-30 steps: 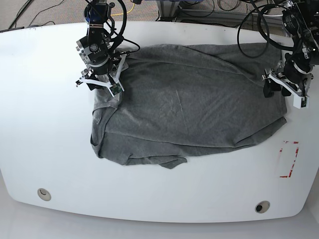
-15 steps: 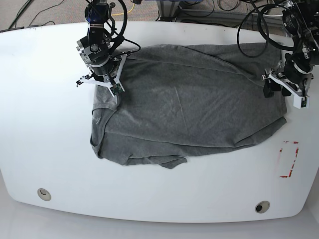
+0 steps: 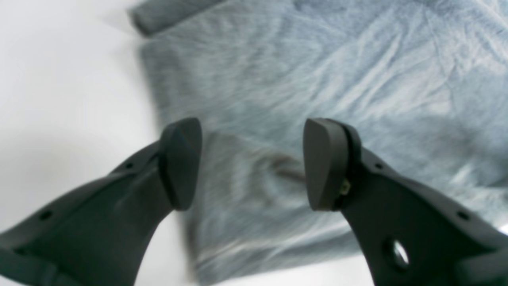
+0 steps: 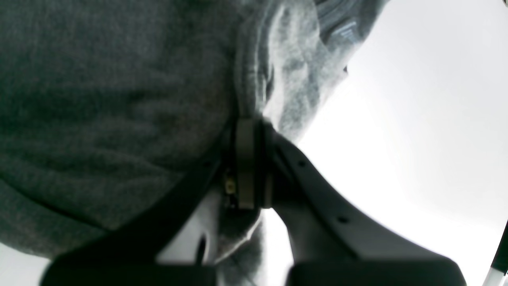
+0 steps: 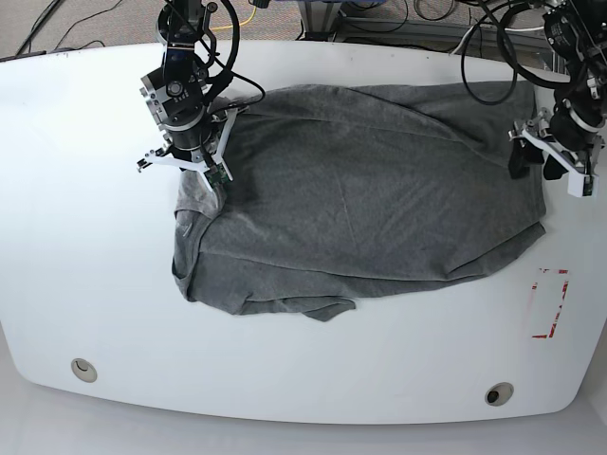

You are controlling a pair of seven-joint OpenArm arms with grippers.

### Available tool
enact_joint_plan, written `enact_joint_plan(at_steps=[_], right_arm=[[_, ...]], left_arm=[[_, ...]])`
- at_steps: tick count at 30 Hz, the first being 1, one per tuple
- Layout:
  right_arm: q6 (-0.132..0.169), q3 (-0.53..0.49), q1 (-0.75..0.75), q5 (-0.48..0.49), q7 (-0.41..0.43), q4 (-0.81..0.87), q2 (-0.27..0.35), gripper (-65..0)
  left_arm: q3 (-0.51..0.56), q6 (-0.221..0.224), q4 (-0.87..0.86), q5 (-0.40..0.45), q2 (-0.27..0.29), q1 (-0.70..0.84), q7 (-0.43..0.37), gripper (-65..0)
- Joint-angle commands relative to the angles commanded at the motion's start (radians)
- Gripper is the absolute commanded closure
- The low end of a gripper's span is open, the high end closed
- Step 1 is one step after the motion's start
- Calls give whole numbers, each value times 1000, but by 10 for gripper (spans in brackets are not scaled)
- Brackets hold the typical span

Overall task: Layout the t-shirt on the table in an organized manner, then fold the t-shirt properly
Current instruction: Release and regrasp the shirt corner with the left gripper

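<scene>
The dark grey t-shirt (image 5: pixel 370 199) lies spread and wrinkled across the middle of the white table (image 5: pixel 85 265). At its left edge, my right gripper (image 5: pixel 202 178) is shut on a fold of the cloth; the right wrist view shows the t-shirt (image 4: pixel 99 99) pinched between the closed fingers of the right gripper (image 4: pixel 248 159) and bunched above them. My left gripper (image 5: pixel 533 163) hovers at the shirt's right edge. In the left wrist view the left gripper (image 3: pixel 250 163) stands open over the t-shirt (image 3: pixel 317 71), with nothing between the pads.
A red-tape rectangle (image 5: pixel 550 303) marks the table at the right, just off the shirt's lower right corner. Two round grommet holes (image 5: pixel 83 370) (image 5: pixel 499 393) sit near the front edge. Cables hang behind the table's back edge.
My right gripper has drawn the shirt's left edge slightly to the left and toward the front. My left gripper has shifted up and to the right, still over the cloth's right edge.
</scene>
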Motion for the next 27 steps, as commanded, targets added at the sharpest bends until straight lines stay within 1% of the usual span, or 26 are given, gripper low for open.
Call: enact_joint_plan(at_steps=[10, 15, 18, 21, 24, 27], right_arm=[[0, -6, 2, 3, 0, -3, -3, 0], [2, -6, 3, 5, 0, -5, -5, 0], [2, -6, 6, 5, 0, -5, -5, 0], [2, -6, 6, 5, 0, -5, -5, 0], [2, -6, 8, 5, 0, -5, -5, 0], [2, -6, 8, 5, 0, -6, -5, 0]], left_arm=[[5, 0, -190, -3, -2, -18, -5, -385], [44, 2, -265, 6, -2, -60, -8, -385], [68, 2, -282, 49, 2, -97, -28, -385], [129, 2, -299, 121, 3, -132, -51, -385], [169, 2, -328, 157, 6, -152, -57, -385], [186, 2, -362, 176, 18, -187, -61, -385]])
